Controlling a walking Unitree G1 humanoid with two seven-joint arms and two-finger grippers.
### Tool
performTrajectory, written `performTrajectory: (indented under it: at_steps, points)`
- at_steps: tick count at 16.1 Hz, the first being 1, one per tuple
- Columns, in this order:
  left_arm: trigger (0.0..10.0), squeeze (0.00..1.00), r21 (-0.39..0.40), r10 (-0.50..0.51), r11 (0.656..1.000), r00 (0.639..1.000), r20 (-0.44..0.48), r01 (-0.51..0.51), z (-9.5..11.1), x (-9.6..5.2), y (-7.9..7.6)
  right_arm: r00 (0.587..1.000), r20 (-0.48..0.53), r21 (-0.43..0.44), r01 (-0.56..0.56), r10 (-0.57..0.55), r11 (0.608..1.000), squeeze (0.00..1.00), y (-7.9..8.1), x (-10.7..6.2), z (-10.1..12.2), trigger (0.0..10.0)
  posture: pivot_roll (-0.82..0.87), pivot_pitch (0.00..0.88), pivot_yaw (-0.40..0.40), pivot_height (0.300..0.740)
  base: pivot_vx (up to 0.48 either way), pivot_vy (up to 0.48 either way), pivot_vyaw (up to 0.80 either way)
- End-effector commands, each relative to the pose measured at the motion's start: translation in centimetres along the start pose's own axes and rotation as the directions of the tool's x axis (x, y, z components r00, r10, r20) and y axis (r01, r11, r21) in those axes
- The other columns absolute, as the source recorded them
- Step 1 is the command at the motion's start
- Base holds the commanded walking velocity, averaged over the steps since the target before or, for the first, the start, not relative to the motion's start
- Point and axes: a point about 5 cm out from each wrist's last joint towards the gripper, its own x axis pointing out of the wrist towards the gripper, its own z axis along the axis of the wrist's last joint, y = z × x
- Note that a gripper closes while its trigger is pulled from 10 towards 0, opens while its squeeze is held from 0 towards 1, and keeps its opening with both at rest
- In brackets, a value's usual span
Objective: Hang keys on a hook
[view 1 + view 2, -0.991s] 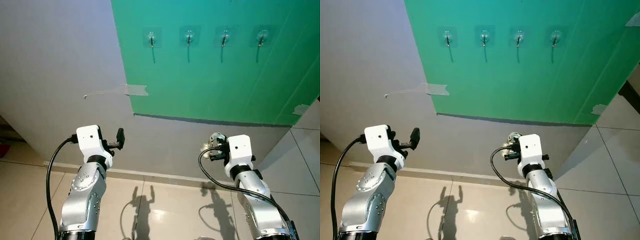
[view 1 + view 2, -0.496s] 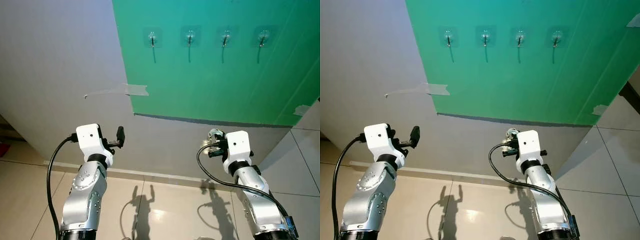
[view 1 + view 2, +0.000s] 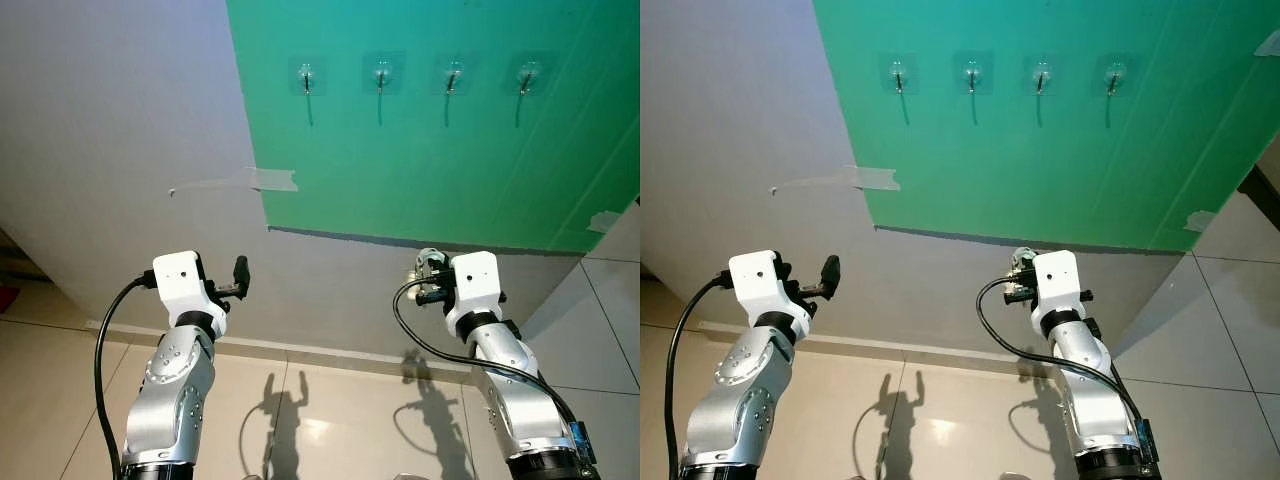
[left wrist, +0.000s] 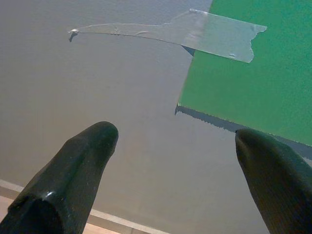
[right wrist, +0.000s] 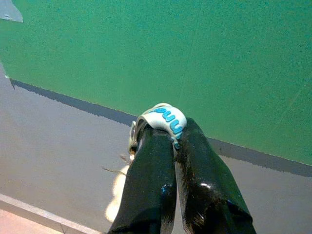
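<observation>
Several clear hooks (image 3: pixel 381 75) hang in a row high on the green board (image 3: pixel 430 170). My right gripper (image 3: pixel 427 282) is shut on the keys (image 3: pixel 431 262), holding them by a white ring with blue lettering (image 5: pixel 166 118). It sits just below the board's lower edge, far beneath the hooks. A pale key fob hangs behind the fingers (image 5: pixel 146 170) in the right wrist view. My left gripper (image 3: pixel 240 273) is open and holds nothing. It faces the grey wall near the board's lower left corner (image 4: pixel 183 105).
A strip of clear tape (image 3: pixel 260 181) holds the board's left edge to the grey wall (image 3: pixel 120 150). Another piece of tape (image 3: pixel 603 219) sits at the lower right. Glossy tiled floor (image 3: pixel 320 420) lies below, with a skirting line along the wall.
My right gripper has risen a little with the keys, closer to the board's lower edge. The left arm has stayed put.
</observation>
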Motion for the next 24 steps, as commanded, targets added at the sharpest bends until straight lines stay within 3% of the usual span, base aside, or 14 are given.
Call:
performTrajectory:
  at_steps: [1,24]
  points:
    - [10.0,0.00,0.010,0.005,1.000,1.000,0.014,-0.005,0.3,-0.1,-0.1,1.000,0.023,0.000,0.005,-0.005,1.000,0.00,-0.3,0.3,0.7,10.0,-0.16,0.000,0.031,0.740,0.000,0.000,0.00]
    - [10.0,0.00,0.018,-0.006,1.000,1.000,0.021,0.005,0.4,1.0,-0.1,1.000,0.017,0.028,0.007,-0.008,1.000,0.00,0.1,1.6,0.4,10.0,-0.15,0.000,0.041,0.740,0.000,0.000,0.00]
